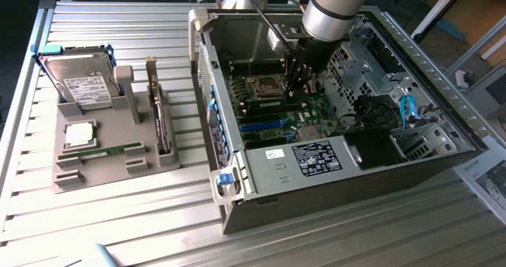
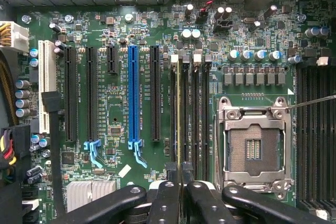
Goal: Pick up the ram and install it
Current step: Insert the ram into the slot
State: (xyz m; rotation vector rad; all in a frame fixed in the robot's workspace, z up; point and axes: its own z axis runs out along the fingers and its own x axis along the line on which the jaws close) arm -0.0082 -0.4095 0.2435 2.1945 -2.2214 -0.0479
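Note:
My gripper (image 2: 179, 176) reaches down inside the open computer case (image 1: 207, 71) and hangs over the motherboard (image 2: 110, 103). The ram (image 2: 179, 114) appears edge-on as a thin yellow-green line. It runs along one of the black memory slots (image 2: 194, 114), right beside the processor socket (image 2: 254, 148). The two black fingertips (image 2: 171, 174) are shut on the near end of the ram. I cannot tell whether the ram is seated in the slot or held just above it. In the exterior view my gripper (image 1: 303, 83) is low over the board near the socket.
A grey tray (image 1: 103, 172) to the exterior view's left of the case holds a hard drive (image 1: 83, 83), a silver processor chip (image 1: 79, 134), another green stick (image 1: 106, 153) lying flat and an upright card (image 1: 162, 122). Drive cages and cables (image 1: 407, 113) crowd the case's far side.

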